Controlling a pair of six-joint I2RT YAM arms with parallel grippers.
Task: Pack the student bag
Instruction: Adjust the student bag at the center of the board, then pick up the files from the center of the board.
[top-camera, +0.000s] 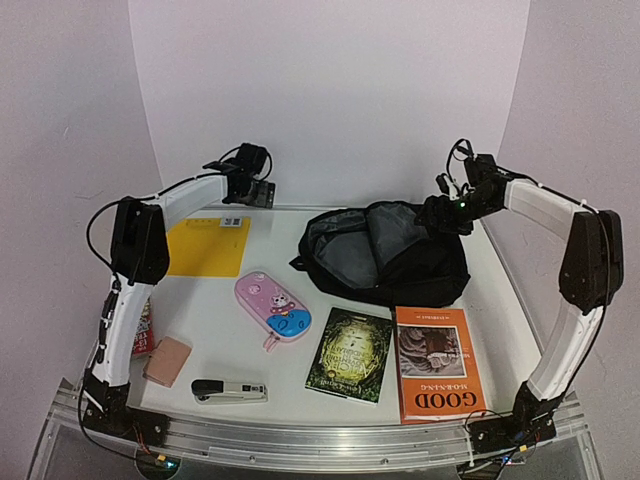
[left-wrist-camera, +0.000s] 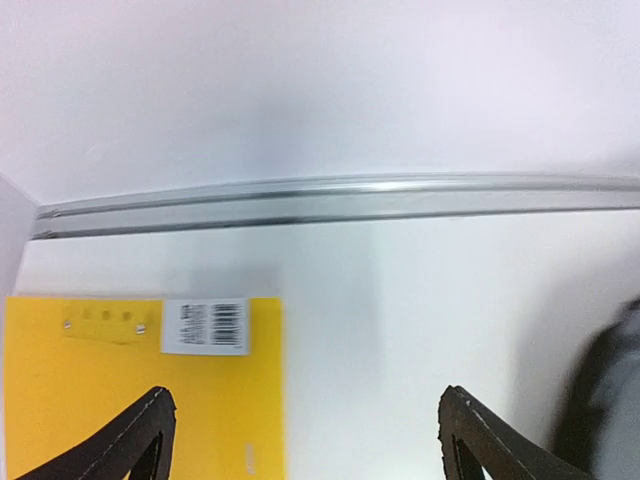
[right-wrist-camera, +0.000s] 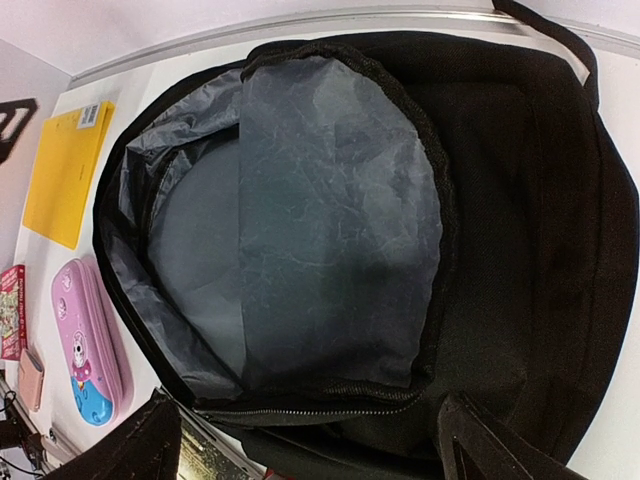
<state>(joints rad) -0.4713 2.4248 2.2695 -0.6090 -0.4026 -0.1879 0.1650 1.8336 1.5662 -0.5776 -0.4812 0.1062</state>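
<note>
Black student bag (top-camera: 400, 270) lies unzipped, grey lining exposed, ready for loading; right gripper (right-wrist-camera: 305, 405) hovers spread over its mouth, left gripper (left-wrist-camera: 305, 400) spread, empty, near a yellow envelope (left-wrist-camera: 100, 390)

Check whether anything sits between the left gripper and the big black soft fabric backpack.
Nothing visible does. The left gripper, open, hangs over the far corner of the flat yellow folder; only white table separates it from the unzipped backpack.
</note>
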